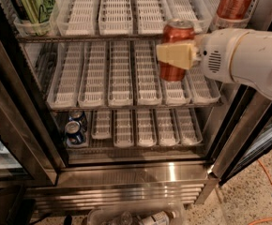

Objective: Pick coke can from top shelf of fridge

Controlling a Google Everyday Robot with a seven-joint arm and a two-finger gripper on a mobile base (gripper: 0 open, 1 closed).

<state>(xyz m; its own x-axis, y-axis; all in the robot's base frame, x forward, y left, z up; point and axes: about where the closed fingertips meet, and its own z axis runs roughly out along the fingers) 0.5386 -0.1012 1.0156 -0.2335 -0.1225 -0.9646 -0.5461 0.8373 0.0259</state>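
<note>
My gripper is shut on the coke can, a red can with a silver top rim. It holds the can upright in front of the open fridge, just below the front edge of the top shelf and right of centre. One cream finger crosses the can's front; the other is hidden behind it. My white arm reaches in from the right. A second red can stands in the far right lane of the top shelf.
A green can stands at the top shelf's left end. Two small dark-blue cans sit at the left of the bottom rack. The fridge's door frame is at the right. Plastic bottles lie in a clear bin below.
</note>
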